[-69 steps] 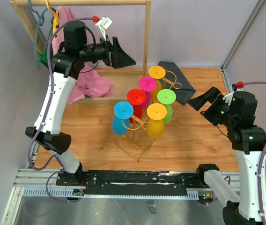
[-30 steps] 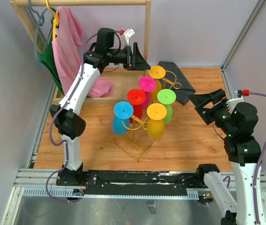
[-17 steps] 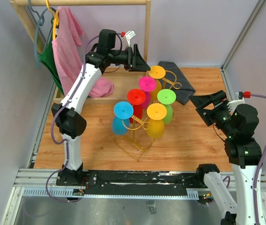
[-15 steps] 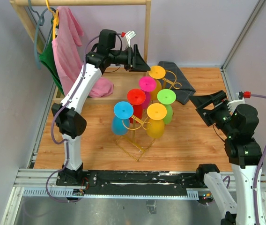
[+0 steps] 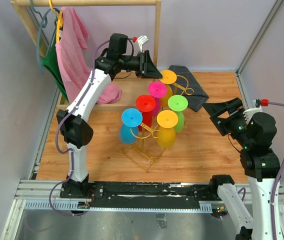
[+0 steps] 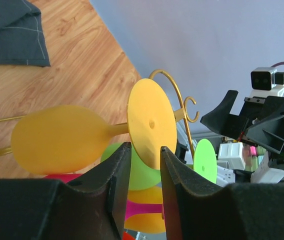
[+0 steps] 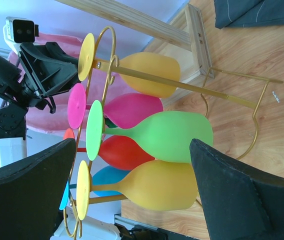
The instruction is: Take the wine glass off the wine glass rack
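Note:
The gold wire wine glass rack (image 5: 143, 159) stands mid-table with several coloured wine glasses hanging bowl-down. The far one is an orange wine glass (image 5: 167, 76), and its round foot (image 6: 151, 122) is in the middle of the left wrist view. My left gripper (image 5: 155, 75) is at that foot. Its jaws (image 6: 144, 147) are narrowed but still apart, with the foot's lower rim just past the fingertips (image 6: 123, 150). My right gripper (image 5: 211, 113) hovers wide open to the right of the rack. In its wrist view the green glass (image 7: 162, 132) and the yellow glass (image 7: 147, 185) lie between its fingers, farther off.
A wooden clothes rack (image 5: 157, 35) stands at the back, with a pink cloth (image 5: 74, 50) and a green garment (image 5: 49, 60) hanging on it. A dark grey cloth (image 5: 189, 86) lies at the back right. Pink (image 5: 157, 89), red (image 5: 145, 103) and blue (image 5: 131, 117) glasses crowd the rack.
My left arm swung from the clothes rack over to the far orange glass and edged closer, its jaws narrowing. The right gripper rose slightly and stayed open.

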`<state>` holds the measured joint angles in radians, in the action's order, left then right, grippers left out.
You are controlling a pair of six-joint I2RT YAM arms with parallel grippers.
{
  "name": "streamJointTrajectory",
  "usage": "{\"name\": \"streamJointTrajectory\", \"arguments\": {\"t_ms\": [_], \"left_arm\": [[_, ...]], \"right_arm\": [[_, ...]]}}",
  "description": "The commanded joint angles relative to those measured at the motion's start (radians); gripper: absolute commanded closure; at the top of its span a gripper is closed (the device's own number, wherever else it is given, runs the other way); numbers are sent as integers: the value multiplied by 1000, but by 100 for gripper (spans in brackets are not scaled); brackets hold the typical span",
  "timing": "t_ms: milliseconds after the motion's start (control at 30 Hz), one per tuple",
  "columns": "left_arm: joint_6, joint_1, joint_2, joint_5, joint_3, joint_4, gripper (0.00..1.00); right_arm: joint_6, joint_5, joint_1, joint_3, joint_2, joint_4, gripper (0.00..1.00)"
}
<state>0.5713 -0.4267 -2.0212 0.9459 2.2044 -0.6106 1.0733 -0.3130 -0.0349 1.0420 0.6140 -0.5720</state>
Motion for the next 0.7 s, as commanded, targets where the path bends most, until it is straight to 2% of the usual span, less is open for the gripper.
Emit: {"name": "streamJointTrajectory", "arguments": {"t_ms": [0,467,667], "left_arm": [[12,-9,-10,33,2,26,66],[-7,19,7,24,2,6,66],[-6,27,13,28,-5,6,86]], "right_arm": [[-8,18,-20,-11,-21,-11,1],[-6,11,-19,-22,-19,-5,1],[-5,8,-20,-23,-20,-2,1]]}}
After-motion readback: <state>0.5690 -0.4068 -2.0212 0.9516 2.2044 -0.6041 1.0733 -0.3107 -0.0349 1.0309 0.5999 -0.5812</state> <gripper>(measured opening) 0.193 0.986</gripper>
